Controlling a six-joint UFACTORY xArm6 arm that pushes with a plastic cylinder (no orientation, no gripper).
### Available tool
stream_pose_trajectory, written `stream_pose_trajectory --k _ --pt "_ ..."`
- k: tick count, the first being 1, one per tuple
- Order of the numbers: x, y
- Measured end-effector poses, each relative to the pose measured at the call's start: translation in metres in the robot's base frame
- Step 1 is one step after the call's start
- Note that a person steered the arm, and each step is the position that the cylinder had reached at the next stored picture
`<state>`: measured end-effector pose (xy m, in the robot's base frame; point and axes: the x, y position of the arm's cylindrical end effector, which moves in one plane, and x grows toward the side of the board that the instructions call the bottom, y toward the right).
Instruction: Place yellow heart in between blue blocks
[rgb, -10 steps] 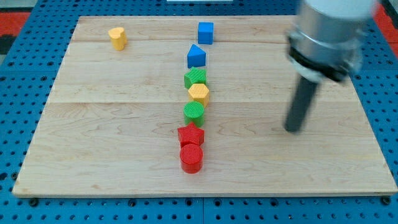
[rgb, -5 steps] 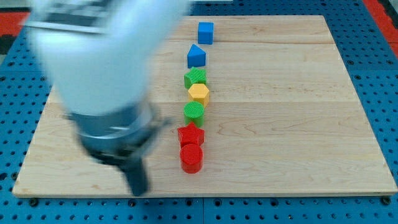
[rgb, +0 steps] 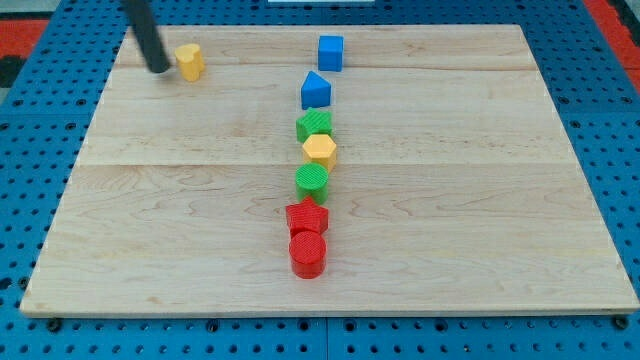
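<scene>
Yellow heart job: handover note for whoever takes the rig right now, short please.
My tip is down at the view's top left, just left of the yellow heart, close to it; contact cannot be told.
The blue cube sits at the view's top centre, with the blue pointed block just below it and a narrow gap between them.
Done: the tip is lined up behind the heart.
Left: push the heart toward the view's right into that gap; it looks tight, so the blue blocks may get nudged.

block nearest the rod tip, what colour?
Yellow: the heart, just right of my tip in the camera view.
</scene>
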<state>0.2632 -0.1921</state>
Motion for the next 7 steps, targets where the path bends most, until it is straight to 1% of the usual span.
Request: stream_pose_trajectory --k 1,3,4,5,6,7 --pt "-0.011 -0.011" --pt "-0.019 0.089" --pt "-0.016 0.111" --pt "-0.015 0.116" --pt "-0.007 0.090" --pt "-0.005 0.112"
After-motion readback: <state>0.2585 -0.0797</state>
